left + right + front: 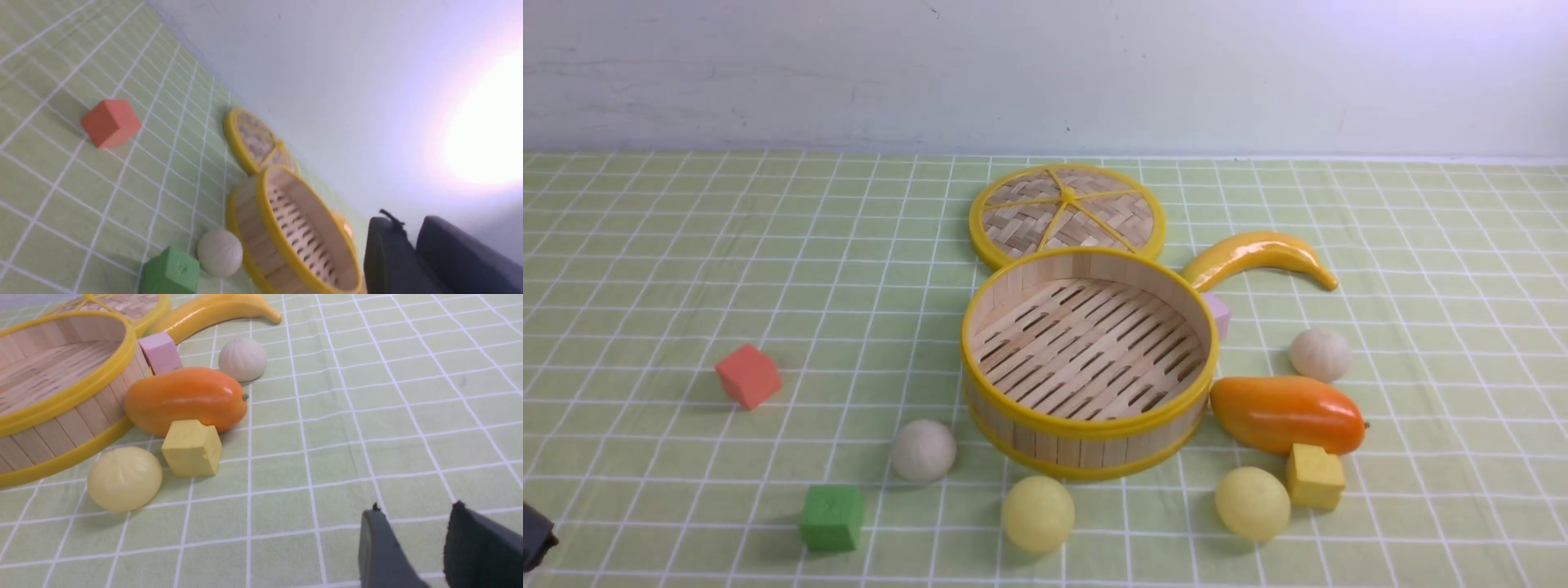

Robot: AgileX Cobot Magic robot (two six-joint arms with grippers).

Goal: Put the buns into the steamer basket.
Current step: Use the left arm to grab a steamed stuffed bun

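Jaws of your left gripper [406, 228] are narrow, nothing seen between them; you can't tell from the blurred wrist view if they're fully shut. In front view you get just a dark piece of it at the left edge. Next you have the red block [748, 376], then the green block [832, 518] nearer you. The left off-white bun [924, 451] is on the checked cloth [645, 286], just beside the steamer basket's left side. Left pale yellow bun [1038, 514] is on the cloth too, just in front of the steamer basket [1089, 426]. Your basket sits upright at mid-table, slatted floor bare, no bun in it. Woven lid [1068, 196] lies flat behind it, near edge hidden by the basket. Right of the basket you've got the pink block [1217, 315] against its wall, banana [1262, 247] behind that. Right pale yellow bun [1252, 504] is on the cloth, near the basket's front right, beside the yellow block [1315, 477]. Mango [1286, 412] lies behind that block; right off-white bun [1321, 354] is on the cloth just behind the mango. Your right gripper [416, 508] shows only in its wrist view: jaws apart, cloth visible between them, holding nothing.
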